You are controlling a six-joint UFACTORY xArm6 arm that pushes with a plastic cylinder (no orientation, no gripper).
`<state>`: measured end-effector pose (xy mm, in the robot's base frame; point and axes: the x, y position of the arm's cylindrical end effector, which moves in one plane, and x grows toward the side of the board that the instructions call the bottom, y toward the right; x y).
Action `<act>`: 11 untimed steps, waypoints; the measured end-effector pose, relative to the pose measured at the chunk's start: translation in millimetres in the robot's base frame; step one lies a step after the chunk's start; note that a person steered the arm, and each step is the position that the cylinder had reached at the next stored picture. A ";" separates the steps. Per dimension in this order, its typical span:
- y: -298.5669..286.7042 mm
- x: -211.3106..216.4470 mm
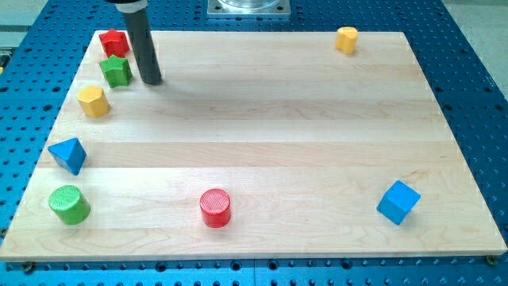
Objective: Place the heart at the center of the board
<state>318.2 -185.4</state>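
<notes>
The wooden table (pixel 262 111) is filling most of the view. The dark rod (pixel 141 40) is coming down from the view's top left, and my tip (pixel 152 80) is resting just right of the green star (pixel 117 71), near it but apart. No gripper is showing on the rod, so I cannot tell any opening.

The blue cube (pixel 398 202) is sitting at the bottom right, the green cylinder (pixel 69 204) at the bottom left, and the red cylinder (pixel 215 207) between them. The blue triangle (pixel 68 154), yellow hexagon (pixel 93 101) and red star (pixel 115 41) are lining the left edge. The yellow heart (pixel 346 39) is sitting at the top right edge, well apart from my tip and the centre.
</notes>
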 end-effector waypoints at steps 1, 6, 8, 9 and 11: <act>-45.0 5.8; 371.0 39.3; 458.9 -82.1; 431.2 -103.2; 288.2 -102.5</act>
